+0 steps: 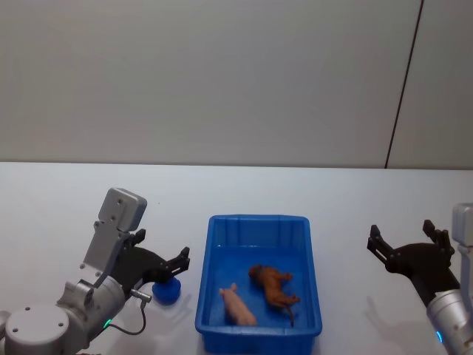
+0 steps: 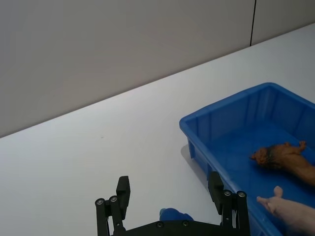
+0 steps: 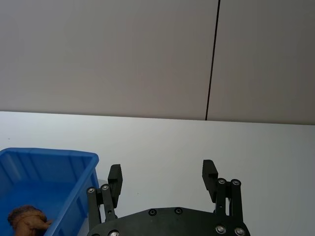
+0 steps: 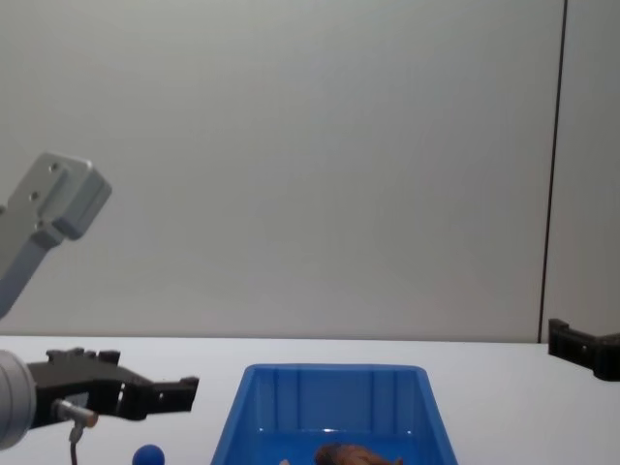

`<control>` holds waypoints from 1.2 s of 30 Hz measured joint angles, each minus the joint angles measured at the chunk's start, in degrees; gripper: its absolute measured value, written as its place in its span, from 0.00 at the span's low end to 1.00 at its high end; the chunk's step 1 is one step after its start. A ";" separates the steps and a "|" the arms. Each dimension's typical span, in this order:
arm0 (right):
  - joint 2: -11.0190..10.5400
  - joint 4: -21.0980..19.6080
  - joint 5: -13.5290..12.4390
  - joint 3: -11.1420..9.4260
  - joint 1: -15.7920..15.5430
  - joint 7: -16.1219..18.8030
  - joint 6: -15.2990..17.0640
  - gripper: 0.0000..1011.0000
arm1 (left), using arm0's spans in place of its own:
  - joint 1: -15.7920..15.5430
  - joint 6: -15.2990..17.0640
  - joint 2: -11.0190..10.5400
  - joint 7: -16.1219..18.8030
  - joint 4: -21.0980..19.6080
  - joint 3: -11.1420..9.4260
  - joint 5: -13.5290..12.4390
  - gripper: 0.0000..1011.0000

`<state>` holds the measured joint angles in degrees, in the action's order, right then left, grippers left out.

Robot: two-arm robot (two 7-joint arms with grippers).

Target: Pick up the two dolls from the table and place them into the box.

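Shaggy reddish-brown doll (image 1: 273, 285), smooth pale pink doll (image 1: 238, 305) — both inside blue box (image 1: 258, 221)

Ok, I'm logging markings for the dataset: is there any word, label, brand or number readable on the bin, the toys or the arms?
None. No readable text on the blue plastic bin, the shaggy reddish-brown toy, the pale pink pig toy, the left gripper or the right gripper.

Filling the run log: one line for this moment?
shaggy reddish-brown doll, pale pink pig doll: in blue plastic box | left gripper, right gripper: open, empty
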<state>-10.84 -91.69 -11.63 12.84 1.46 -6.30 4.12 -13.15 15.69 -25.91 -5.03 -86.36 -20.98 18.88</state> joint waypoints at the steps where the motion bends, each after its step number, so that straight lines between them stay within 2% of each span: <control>1: 0.00 0.00 0.00 0.00 0.00 0.00 0.00 0.99 | -0.15 0.14 0.05 -0.25 0.36 0.04 0.00 0.99; 13: 0.00 0.00 0.00 0.00 0.00 0.00 0.00 0.99 | -3.01 2.48 1.08 -4.39 6.32 0.47 -0.86 0.99; 36: 0.00 0.00 0.00 0.00 0.00 0.01 0.00 0.99 | -6.61 5.71 2.84 -9.51 12.76 0.40 -2.42 0.99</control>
<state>-10.84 -91.69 -11.63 12.84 1.46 -6.30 4.12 -19.76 21.40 -23.06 -14.54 -73.61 -20.58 16.46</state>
